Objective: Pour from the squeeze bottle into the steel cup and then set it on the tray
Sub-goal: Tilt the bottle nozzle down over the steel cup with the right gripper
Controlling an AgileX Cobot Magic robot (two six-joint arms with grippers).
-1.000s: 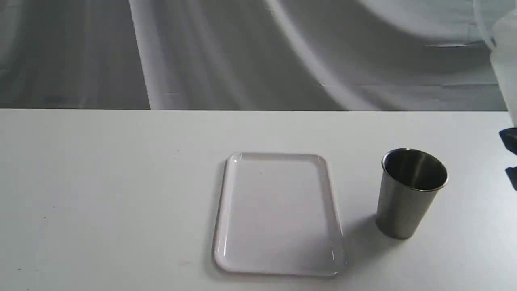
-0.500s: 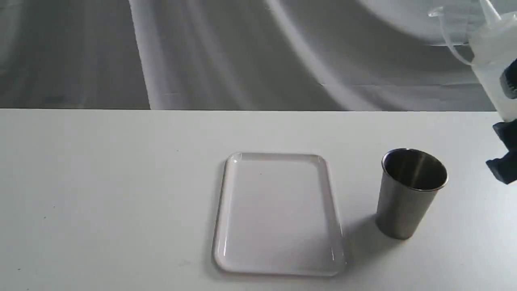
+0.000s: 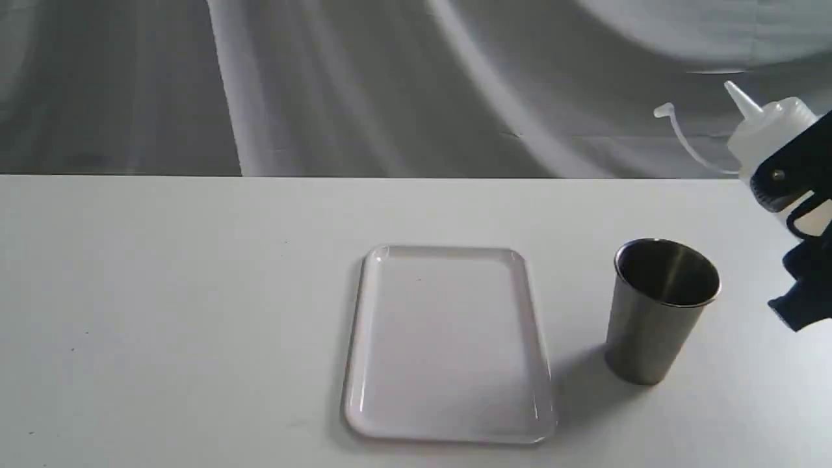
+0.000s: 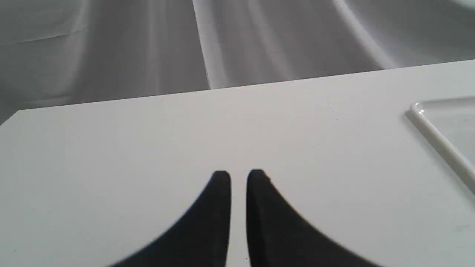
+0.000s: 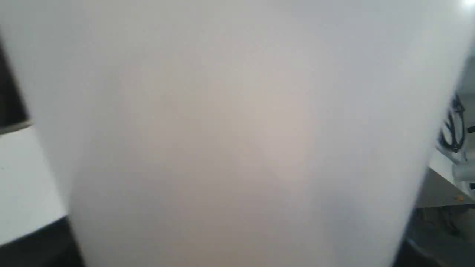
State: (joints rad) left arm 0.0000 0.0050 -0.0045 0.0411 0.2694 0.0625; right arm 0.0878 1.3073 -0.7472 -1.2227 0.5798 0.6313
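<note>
At the right edge of the exterior view the squeeze bottle (image 3: pixel 766 133) hangs in the air, tilted with its cone nozzle up and to the left and its small cap dangling on a tether. My right gripper (image 3: pixel 798 195) is shut on the squeeze bottle's body. The bottle's whitish wall (image 5: pixel 237 133) fills the right wrist view. The steel cup (image 3: pixel 660 311) stands upright on the table, below and left of the bottle. The white tray (image 3: pixel 448 344) lies empty at mid-table; its corner (image 4: pixel 441 133) shows in the left wrist view. My left gripper (image 4: pixel 239 176) hovers over bare table, fingers nearly together, holding nothing.
A white table (image 3: pixel 162 312) carries everything; its far edge meets a grey draped cloth backdrop (image 3: pixel 325 84). The cup stands a short gap to the right of the tray.
The right gripper with the bottle has come down and leftward into view, and the bottle has tilted its nozzle toward the cup side. Cup and tray have not moved.
</note>
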